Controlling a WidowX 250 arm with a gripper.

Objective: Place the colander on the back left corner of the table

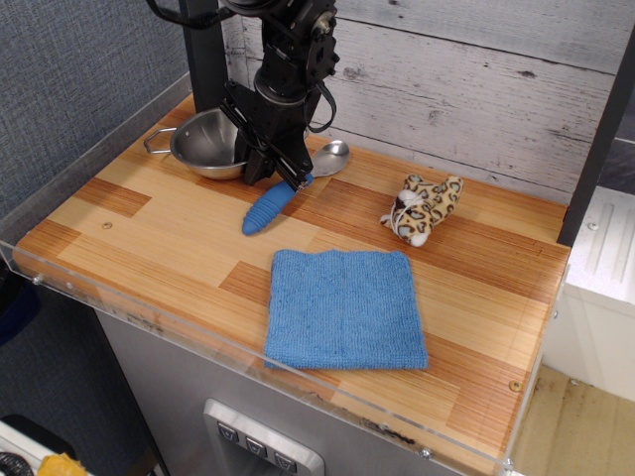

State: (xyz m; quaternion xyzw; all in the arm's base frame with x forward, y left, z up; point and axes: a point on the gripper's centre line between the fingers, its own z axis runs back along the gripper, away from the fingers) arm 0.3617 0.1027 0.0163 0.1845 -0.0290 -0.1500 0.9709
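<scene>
So the colander (206, 145) sits flat on the desk (159, 233) up around 10 o'clock, basically its corner spot, with the hand (270, 167) low at its right rim, but can't tell if it's gripping or let go.

The table (149, 223) is a wooden top of light and reddish-brown strips with a clear rim along its edges. The colander (206, 145) sits on it at the back left. Just right of it lies a spoon (288, 190) with a blue handle. A spotted toy animal (424, 207) rests toward the back right, and a blue cloth (342, 308) lies flat near the front.
</scene>
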